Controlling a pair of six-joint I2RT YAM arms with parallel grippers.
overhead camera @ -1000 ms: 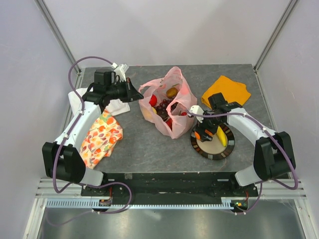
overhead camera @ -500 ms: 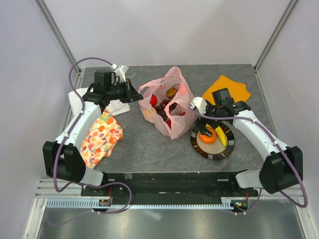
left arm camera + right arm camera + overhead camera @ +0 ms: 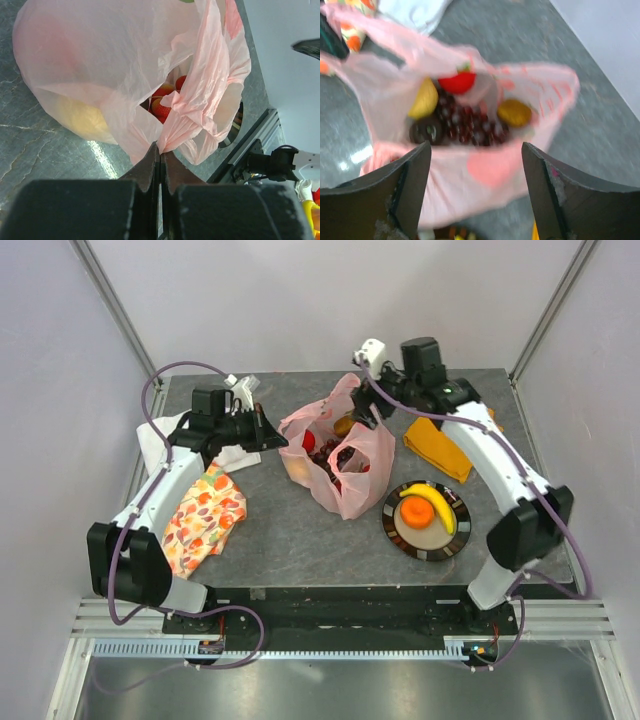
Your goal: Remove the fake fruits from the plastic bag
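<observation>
Grey table (image 3: 270, 530): your left pincer (image 3: 160, 148) pinches the plastic bag (image 3: 350, 495); your right pincer (image 3: 476, 151) hovers wide, and could snag that bag instead of fake fruits (image 3: 470, 130).

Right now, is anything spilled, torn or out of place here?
Nothing stands out. The left gripper pinches the plastic bag by its rim, nothing has spilled onto the table, and the banana and orange lie on the plate.
</observation>
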